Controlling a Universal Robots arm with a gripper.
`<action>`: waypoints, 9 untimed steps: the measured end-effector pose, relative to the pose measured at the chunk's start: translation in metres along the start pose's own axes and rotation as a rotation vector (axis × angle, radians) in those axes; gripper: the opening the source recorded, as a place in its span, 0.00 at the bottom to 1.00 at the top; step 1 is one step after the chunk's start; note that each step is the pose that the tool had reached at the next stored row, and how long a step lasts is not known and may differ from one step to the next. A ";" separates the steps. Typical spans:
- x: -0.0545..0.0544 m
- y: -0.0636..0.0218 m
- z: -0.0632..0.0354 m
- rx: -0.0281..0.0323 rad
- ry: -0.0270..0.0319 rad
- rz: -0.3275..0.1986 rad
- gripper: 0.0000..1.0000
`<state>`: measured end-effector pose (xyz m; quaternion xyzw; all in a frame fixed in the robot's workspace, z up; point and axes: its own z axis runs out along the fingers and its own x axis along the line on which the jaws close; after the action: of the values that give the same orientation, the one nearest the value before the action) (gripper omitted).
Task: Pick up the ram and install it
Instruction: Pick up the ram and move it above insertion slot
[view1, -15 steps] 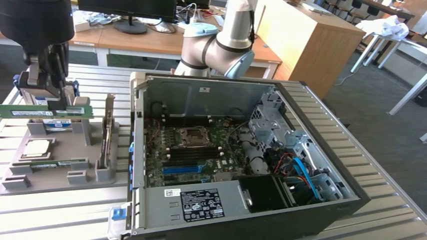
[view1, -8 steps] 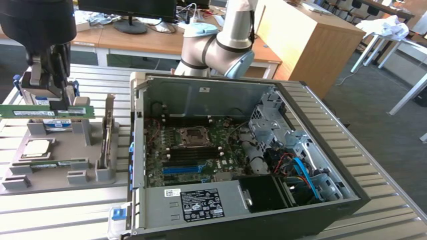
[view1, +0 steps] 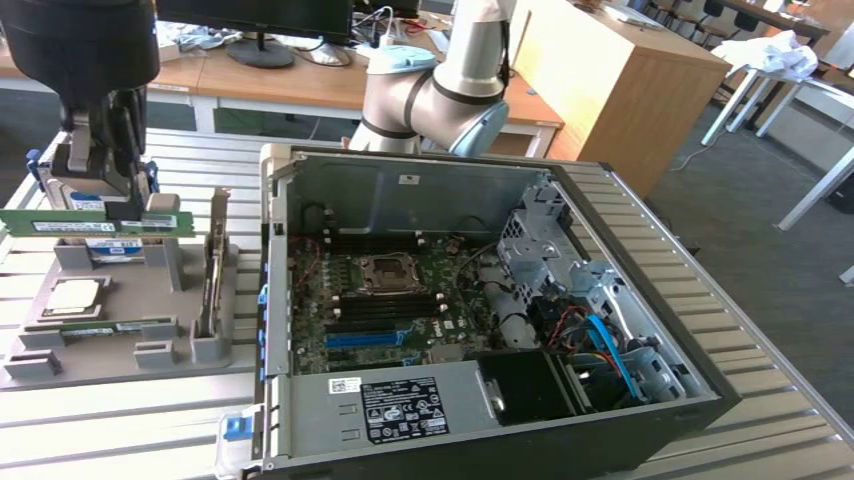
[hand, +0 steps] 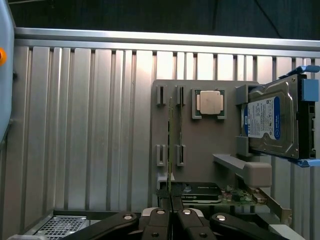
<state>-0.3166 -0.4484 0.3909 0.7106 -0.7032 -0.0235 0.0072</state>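
Note:
My gripper (view1: 124, 208) hangs above the grey parts tray (view1: 120, 355) at the exterior view's left, shut on the ram (view1: 96, 222). The ram is a long green stick with a pale sticker, held level and clear of the tray. In the wrist view the ram (hand: 170, 145) runs edge-on as a thin green line out from my gripper (hand: 171, 214). The open computer case (view1: 641, 420) lies to the exterior view's right of the tray. Its motherboard (view1: 387, 300), with dark and blue memory slots (view1: 367, 338), is exposed.
On the tray sit a silver processor (hand: 210, 102), a blue-labelled hard drive (hand: 270, 120), a second green stick (view1: 127, 327) and an upright card (view1: 214, 270). The arm's base (view1: 434, 95) stands behind the case. Slatted metal table (hand: 90, 130) surrounds the tray.

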 end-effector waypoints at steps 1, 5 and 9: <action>0.000 -0.0007 0.0000 0.0000 0.0000 0.000 0.11; 0.000 -0.0040 -0.0002 0.0000 0.0000 0.000 0.11; 0.000 -0.0068 -0.0003 -0.0001 0.0000 0.000 0.11</action>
<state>-0.3098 -0.4484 0.3910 0.7106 -0.7032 -0.0235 0.0073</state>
